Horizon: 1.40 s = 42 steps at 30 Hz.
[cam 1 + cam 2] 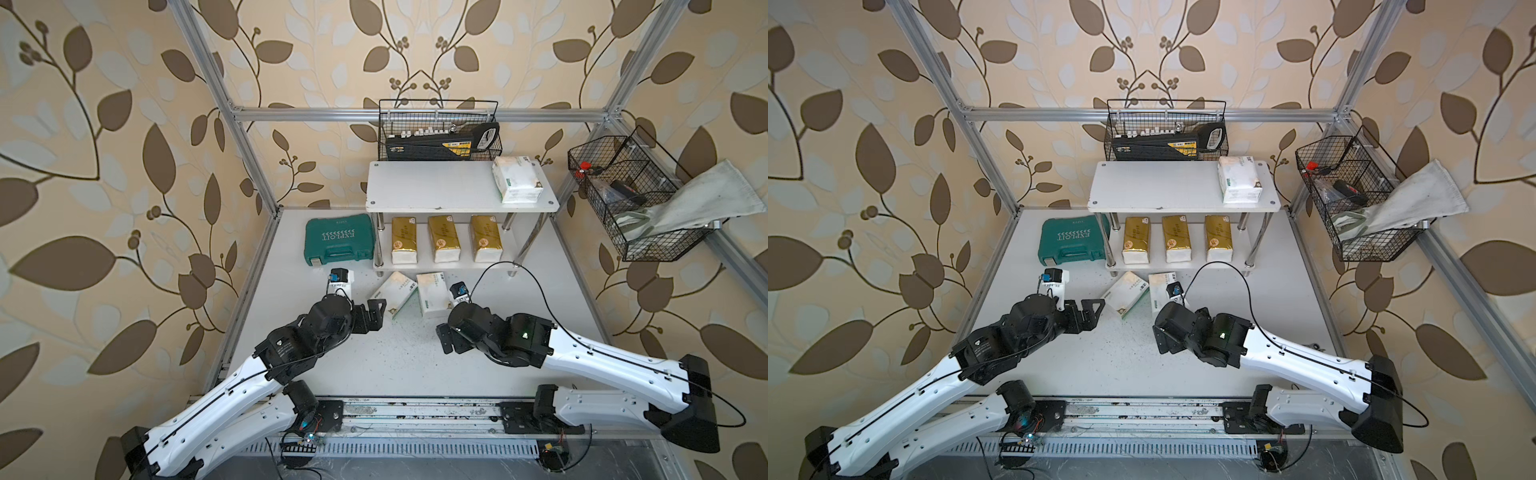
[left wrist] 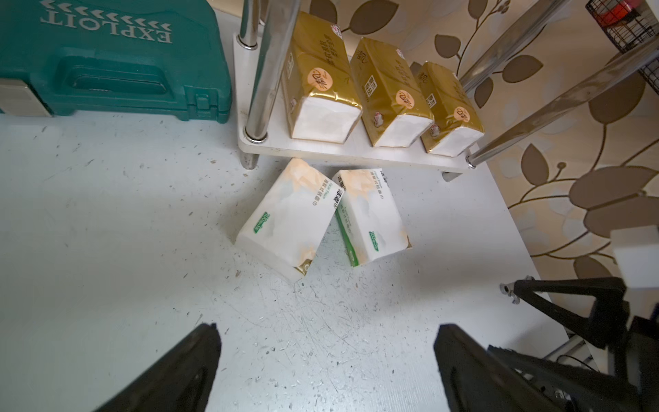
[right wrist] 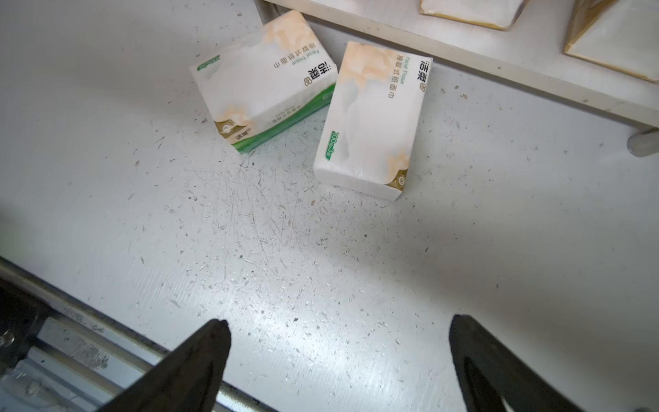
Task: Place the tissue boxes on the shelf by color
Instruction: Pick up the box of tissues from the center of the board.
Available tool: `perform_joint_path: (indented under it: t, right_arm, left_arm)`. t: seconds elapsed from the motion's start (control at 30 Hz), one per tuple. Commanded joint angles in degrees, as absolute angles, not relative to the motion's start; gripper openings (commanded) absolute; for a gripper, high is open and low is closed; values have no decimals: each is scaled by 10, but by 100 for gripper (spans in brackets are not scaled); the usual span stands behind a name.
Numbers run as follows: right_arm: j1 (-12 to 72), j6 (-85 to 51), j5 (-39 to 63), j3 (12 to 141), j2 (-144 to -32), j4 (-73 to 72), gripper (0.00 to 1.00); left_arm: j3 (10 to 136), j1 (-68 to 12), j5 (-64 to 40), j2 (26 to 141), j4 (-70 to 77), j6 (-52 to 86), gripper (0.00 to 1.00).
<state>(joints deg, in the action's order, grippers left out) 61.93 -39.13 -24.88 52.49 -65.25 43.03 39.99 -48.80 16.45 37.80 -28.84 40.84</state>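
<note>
- The white two-tier board shelf with chrome tube legs (image 1: 436, 187) stands at the far edge of the scuffed white tabletop (image 1: 395, 365).
- Three shiny gold tissue packs with white ends (image 1: 404, 240) (image 1: 444, 237) (image 1: 485, 237) sit side by side on its lower board, slightly apart, with their white ends at the board's front edge.
- One white tissue pack with a green label (image 1: 517, 178) lies at the right-hand end of the upper board.
- Two more white green-labelled tissue packs (image 1: 395, 293) (image 1: 432, 293) lie flat on the tabletop, just in front of the lower board's front edge. They are angled toward each other and seem to touch at one corner.
- A green plastic tool case (image 1: 338, 240) lies at the far edge beside the shelf's left-hand legs.
- The left gripper (image 2: 326, 328) hangs above bare tabletop near these two packs, its jaws spread wide and holding nothing.
- The right gripper (image 3: 338, 321) is likewise wide apart and empty.
</note>
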Motion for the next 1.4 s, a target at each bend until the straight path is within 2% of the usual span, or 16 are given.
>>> perform_joint_path:
  t: [0.0, 0.37, 0.57, 0.97, 1.37]
  right_arm:
    - [624, -429, -291, 493, -668, 363, 99]
    - [619, -434, -350, 479, -769, 259, 99]
    - [580, -410, -311, 475, -825, 176, 99]
    - [503, -377, -246, 500, -921, 124, 99]
    - [481, -361, -215, 531, -1010, 98, 99]
  left_arm:
    - [369, -490, 209, 339, -270, 441, 99]
    - [327, -490, 177, 348, -250, 458, 99]
    - [299, -491, 176, 346, -210, 454, 99]
    - [281, -491, 183, 356, -184, 457, 99]
    - [289, -490, 170, 387, -170, 455, 99]
